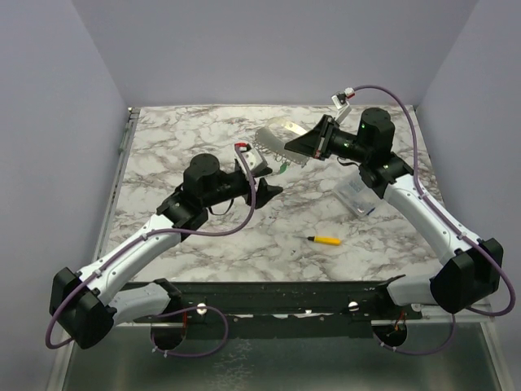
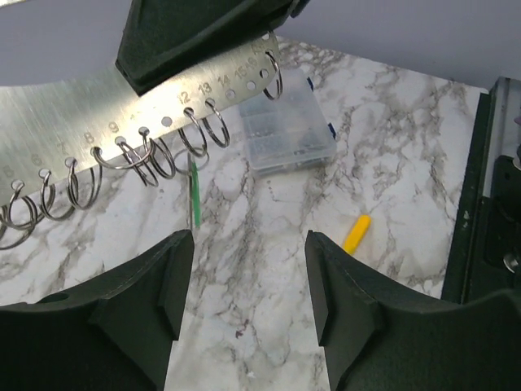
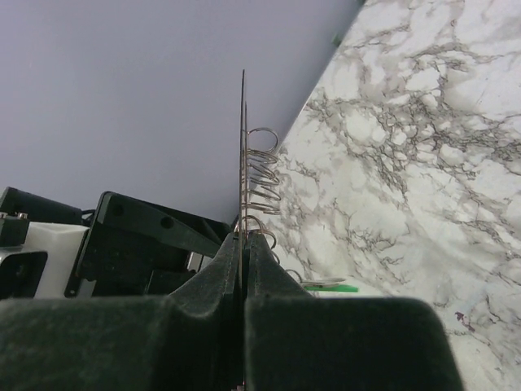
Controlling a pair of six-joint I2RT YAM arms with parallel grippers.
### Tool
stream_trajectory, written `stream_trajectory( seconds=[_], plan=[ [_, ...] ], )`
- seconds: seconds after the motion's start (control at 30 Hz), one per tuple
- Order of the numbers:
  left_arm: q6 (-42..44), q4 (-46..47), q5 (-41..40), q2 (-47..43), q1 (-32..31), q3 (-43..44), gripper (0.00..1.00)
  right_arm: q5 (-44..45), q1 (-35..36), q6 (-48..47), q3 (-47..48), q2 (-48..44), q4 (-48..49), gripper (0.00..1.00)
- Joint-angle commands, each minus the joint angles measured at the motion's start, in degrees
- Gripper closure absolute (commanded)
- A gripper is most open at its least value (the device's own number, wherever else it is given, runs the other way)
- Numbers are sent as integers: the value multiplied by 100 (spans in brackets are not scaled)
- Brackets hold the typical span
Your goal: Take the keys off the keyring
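The keyring is a flat steel plate [image 1: 279, 132] with numbered holes and several wire rings [image 1: 275, 155] along its lower edge. My right gripper [image 1: 315, 142] is shut on the plate's right end and holds it above the table. One tiny green-headed key [image 1: 281, 169] hangs from a ring. In the left wrist view the plate [image 2: 81, 114], rings [image 2: 155, 159] and green key [image 2: 194, 195] are above my open, empty left gripper [image 2: 248, 240]. The right wrist view shows the plate [image 3: 242, 147] edge-on between shut fingers [image 3: 269, 269], with the green key [image 3: 330, 287] below. No other keys are distinct.
A clear plastic box [image 1: 356, 197] lies under the right arm; it also shows in the left wrist view [image 2: 289, 122]. A yellow-handled screwdriver [image 1: 326, 240] lies at front centre, and its handle shows in the left wrist view [image 2: 356, 233]. A black rail [image 2: 480, 163] borders the table.
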Motion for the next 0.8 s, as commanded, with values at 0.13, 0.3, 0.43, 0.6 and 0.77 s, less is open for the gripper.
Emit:
stream_trajectory(
  seconds=[0.13,0.3,0.43,0.6,0.77],
  plan=[
    [449,1407,-1102,52,-562,-449,46,-311,-25,159,241,59,278,99],
    [866,1649,-1311,101,-690,-516,49,-343,-26,211,159,49,307,100],
    [856,1763,-1540,208,-694,-513,52,-391,-26,277,149,56,370,100],
    [734,1922,-1872,328,-707,-594,46,-476,-23,327,182,74,398,99],
    [611,2047,-2032,462,-708,-563,43,-481,-23,357,187,67,387,99]
  ],
)
